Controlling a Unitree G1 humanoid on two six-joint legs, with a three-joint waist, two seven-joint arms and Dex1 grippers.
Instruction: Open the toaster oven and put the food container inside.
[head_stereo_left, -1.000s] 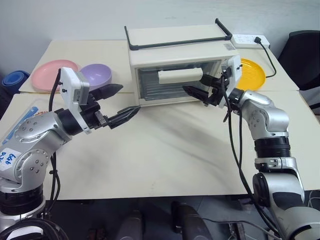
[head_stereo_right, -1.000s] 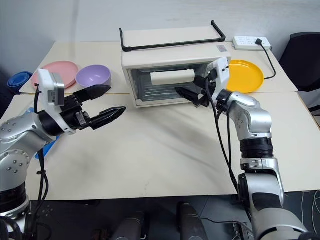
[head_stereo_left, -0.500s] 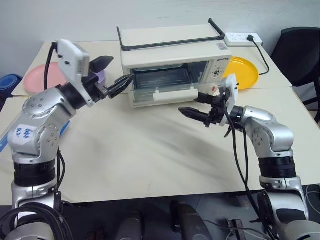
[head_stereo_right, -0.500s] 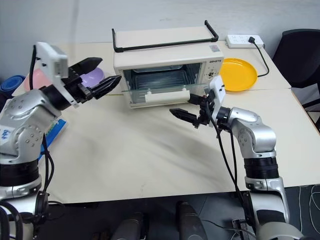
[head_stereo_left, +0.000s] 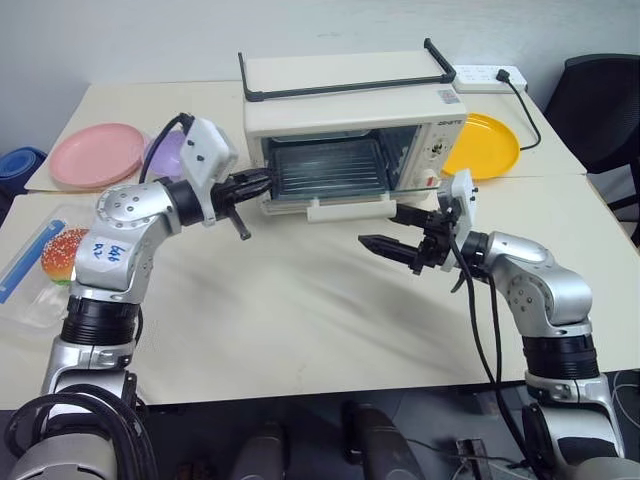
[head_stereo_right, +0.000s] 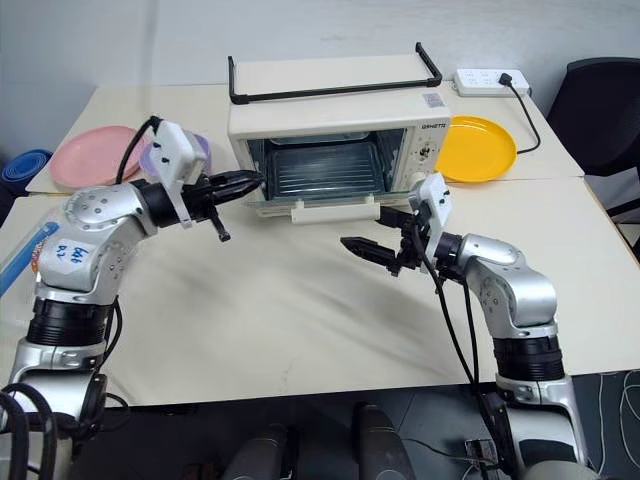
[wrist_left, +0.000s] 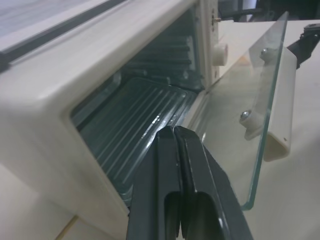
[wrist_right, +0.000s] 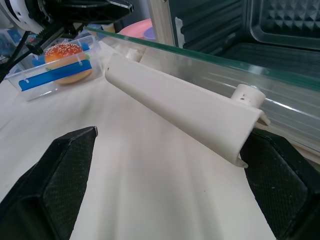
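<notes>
The food container (head_stereo_left: 45, 270) sits at the counter's near left edge, right beside the left arm; a careless reach could nudge it off. Further in, the right gripper (head_stereo_left: 395, 230), jaws spread wide and empty, hovers just under the lowered door's handle (head_stereo_left: 348, 207); rising, it could knock the glass shut. The left gripper (head_stereo_left: 255, 185), pinched closed on nothing, points into the toaster oven (head_stereo_left: 350, 100) mouth. Cream counter (head_stereo_left: 300, 320), plates behind, grey wall.
</notes>
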